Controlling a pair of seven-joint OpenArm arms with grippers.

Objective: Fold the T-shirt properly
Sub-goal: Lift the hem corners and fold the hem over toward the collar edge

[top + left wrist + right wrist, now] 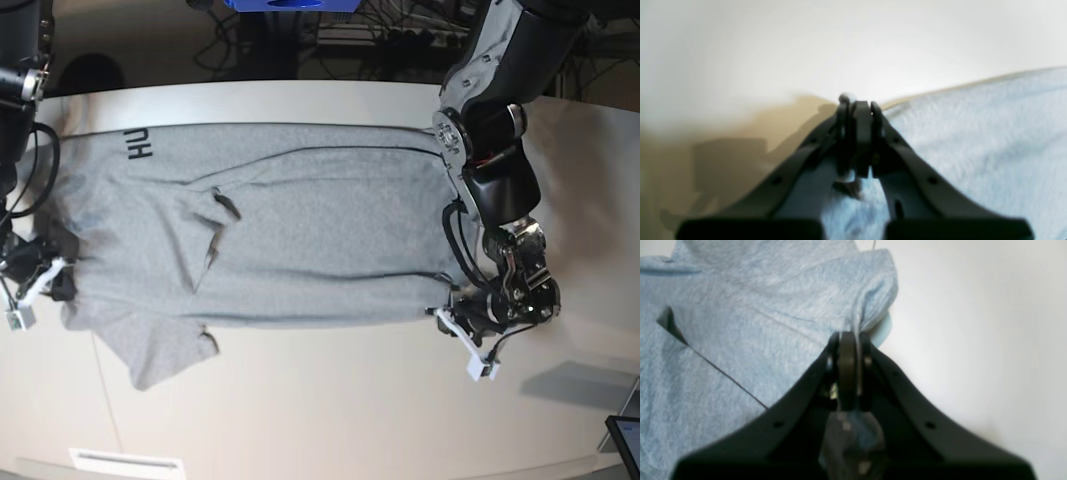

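The heather-grey T-shirt [300, 230] lies spread across the white table [330, 400], with black letters [140, 147] near its far left corner and a sleeve [165, 350] sticking out at the near left. At the shirt's near right corner, my left gripper [452, 318] is shut on the fabric edge. The left wrist view shows those jaws [857, 104] together, with cloth [973, 140] beside and under them. My right gripper [52, 277] is shut on the shirt's left edge. In the right wrist view its fingers [848, 337] pinch a bunched fold of the shirt [740, 326].
A blue object [285, 5] and cables sit beyond the table's far edge. A dark screen corner [625, 435] shows at the near right. A white strip [120, 462] lies at the near left edge. Bare tabletop runs along the front of the shirt.
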